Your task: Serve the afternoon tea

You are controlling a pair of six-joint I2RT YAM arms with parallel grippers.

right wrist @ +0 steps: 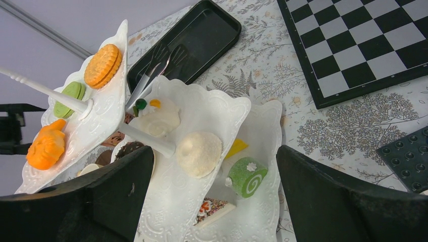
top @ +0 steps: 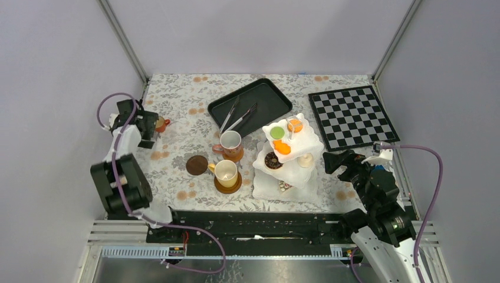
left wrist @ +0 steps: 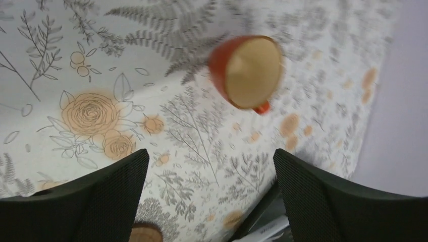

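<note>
A small red-orange cup [left wrist: 247, 70] stands upright on the floral cloth at the far left [top: 161, 124], blurred in the left wrist view. My left gripper [left wrist: 211, 156] stands open just short of it [top: 145, 125], holding nothing. The white three-tier stand [top: 306, 140] carries sweets and cakes, among them a green macaron [right wrist: 102, 65] and a green roll cake [right wrist: 246, 176]. My right gripper [right wrist: 214, 151] is open beside the stand's right edge [top: 331, 163], empty. A white cup [top: 231, 142] and a yellow cup [top: 226, 172] sit on saucers; one brown saucer [top: 197, 164] is bare.
A black tray [top: 268, 97] with silver forks [top: 239, 117] lies behind the cups. A chessboard [top: 352, 116] sits at the back right. Grey walls close in on the left, back and right sides.
</note>
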